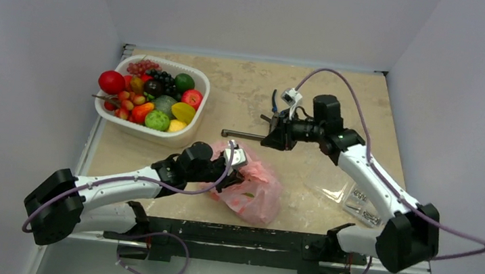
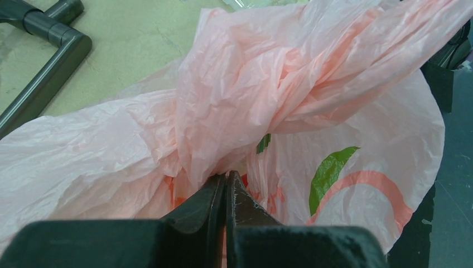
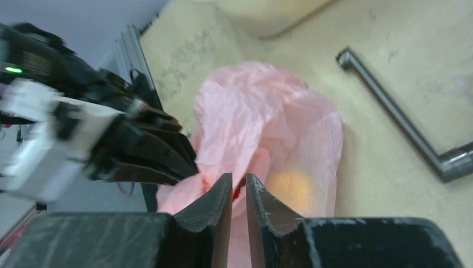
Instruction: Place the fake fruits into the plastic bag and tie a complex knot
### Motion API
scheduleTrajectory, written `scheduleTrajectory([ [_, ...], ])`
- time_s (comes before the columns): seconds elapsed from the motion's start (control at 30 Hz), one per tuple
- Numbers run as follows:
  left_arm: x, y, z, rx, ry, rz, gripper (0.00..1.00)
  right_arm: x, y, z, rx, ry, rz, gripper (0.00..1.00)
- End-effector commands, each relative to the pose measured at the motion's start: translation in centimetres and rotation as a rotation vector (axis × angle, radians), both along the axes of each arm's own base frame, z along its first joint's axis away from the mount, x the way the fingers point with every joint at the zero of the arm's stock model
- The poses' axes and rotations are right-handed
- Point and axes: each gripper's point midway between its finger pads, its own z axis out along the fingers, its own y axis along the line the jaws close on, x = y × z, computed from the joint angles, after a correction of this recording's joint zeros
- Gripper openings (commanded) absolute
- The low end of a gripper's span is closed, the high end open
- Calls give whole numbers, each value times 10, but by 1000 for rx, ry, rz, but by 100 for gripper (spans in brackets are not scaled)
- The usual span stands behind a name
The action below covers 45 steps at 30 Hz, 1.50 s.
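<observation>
Pink plastic bag lies crumpled on the table, close to its near edge and between the two arm bases. At the bag's far left end the neck is twisted and bunched into a knot, with a broad tail of film running off beyond it. An orange fruit shows dimly through the film, so at least some of the filling looks done.

The left gripper is clamped tight on film just under the knot, probably to anchor the bag while the tie is worked. The right gripper hangs above the table beyond the bag, well apart from it and pointing back at it. Its jaws stand a narrow slit apart with nothing between them, likely lining up to take a tail.

A grey metal bar lies flat just beyond the bag, close to any path the right gripper would take towards it. Beyond the bag to the left, a white basket holds many fake fruits. To the right of the bag sits a clear bag of hardware. Bare tabletop beyond the bag gives room to pull; toward the near edge there is little.
</observation>
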Motion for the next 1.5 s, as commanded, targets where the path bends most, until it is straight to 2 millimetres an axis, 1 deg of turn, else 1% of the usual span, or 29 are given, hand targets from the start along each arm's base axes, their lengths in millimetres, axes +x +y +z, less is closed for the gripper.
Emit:
scheduleTrajectory([
  [0.0,12,-7,16,-44,-102,-8,0,-11,7,-59,-88,116,86,12],
  [0.07,13,-8,17,-45,-142,-27,0,-19,10,-73,-85,177,129,11],
  [0.1,13,-8,16,-43,-152,-30,0,-24,11,-79,-82,207,151,14],
  [0.13,15,-8,15,-36,-160,-28,0,-28,11,-81,-74,226,170,19],
  [0.27,21,-11,15,-45,-150,5,0,-54,15,-84,-42,308,244,45],
  [0.33,22,-14,14,-57,-117,20,0,-68,22,-83,-23,345,264,53],
  [0.37,22,-15,13,-68,-88,39,0,-72,25,-82,-10,356,267,56],
  [0.43,24,-17,13,-90,-33,77,0,-82,34,-84,14,386,276,57],
  [0.5,23,-20,17,-128,7,100,0,-86,41,-87,44,397,271,60],
  [0.57,23,-22,28,-177,29,115,0,-86,45,-90,64,407,259,64],
  [0.63,22,-22,41,-231,71,131,0,-80,48,-90,76,398,241,67],
  [0.7,14,-26,56,-293,123,96,0,-73,54,-85,101,363,222,69],
  [0.77,1,-29,70,-353,185,13,0,-63,59,-80,125,322,205,70],
  [0.8,-8,-30,73,-369,216,-39,0,-59,61,-78,129,307,203,70],
  [0.87,-19,-27,72,-383,280,-95,0,-52,64,-77,125,270,207,70],
  [0.9,-25,-26,68,-377,314,-127,0,-49,66,-75,128,251,211,70],
  [0.97,-30,-26,62,-371,388,-147,0,-47,70,-68,148,233,215,71],
  [1.03,-25,-26,61,-404,442,-142,0,-50,73,-61,162,222,224,72],
  [1.13,-7,-29,67,-466,516,-124,0,-58,75,-52,183,218,220,74],
  [1.23,2,-36,82,-550,593,-158,0,-63,71,-56,167,199,223,78],
  [1.27,5,-37,84,-558,593,-163,0,-66,68,-57,143,196,243,80],
  [1.33,11,-37,81,-558,601,-140,0,-62,57,-59,85,170,242,84],
  [1.4,16,-35,76,-552,602,-113,0,-59,41,-57,51,156,218,88],
  [1.47,16,-32,72,-546,603,-95,0,-59,25,-56,31,166,180,95],
])
